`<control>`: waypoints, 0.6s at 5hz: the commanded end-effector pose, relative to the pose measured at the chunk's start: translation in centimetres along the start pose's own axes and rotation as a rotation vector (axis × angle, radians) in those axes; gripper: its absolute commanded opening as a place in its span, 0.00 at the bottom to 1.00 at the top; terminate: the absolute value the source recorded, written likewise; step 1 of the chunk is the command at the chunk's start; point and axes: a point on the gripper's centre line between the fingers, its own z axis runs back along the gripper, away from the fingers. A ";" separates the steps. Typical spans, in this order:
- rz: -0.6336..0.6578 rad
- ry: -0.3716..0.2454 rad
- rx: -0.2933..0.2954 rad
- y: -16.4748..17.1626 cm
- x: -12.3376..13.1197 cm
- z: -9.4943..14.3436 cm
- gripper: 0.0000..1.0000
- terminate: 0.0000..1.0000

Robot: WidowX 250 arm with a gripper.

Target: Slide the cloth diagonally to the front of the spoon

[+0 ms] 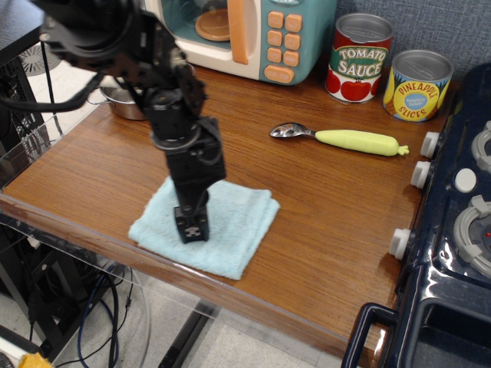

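The light blue folded cloth [230,226] lies near the table's front edge, left of centre. My gripper [192,228] points straight down and presses on the cloth's left-middle part, its jaws closed together. The spoon [341,138], with a shiny metal bowl and a pale yellow-green handle, lies behind and to the right of the cloth, its bowl pointing left. A wide strip of bare wood separates cloth and spoon.
A toy microwave [245,34] stands at the back. A tomato sauce can [360,57] and a pineapple slices can [418,84] stand at the back right. A toy stove [460,222] with white knobs borders the right. A metal pot [123,103] sits behind the arm at left.
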 end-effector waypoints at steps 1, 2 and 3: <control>-0.042 -0.076 0.010 0.1 6.9 0.0 1.00 0.00; -0.067 -0.108 0.014 0.2 10.5 -0.1 1.00 0.00; -0.083 -0.100 0.015 0.4 12.8 -0.8 1.00 0.00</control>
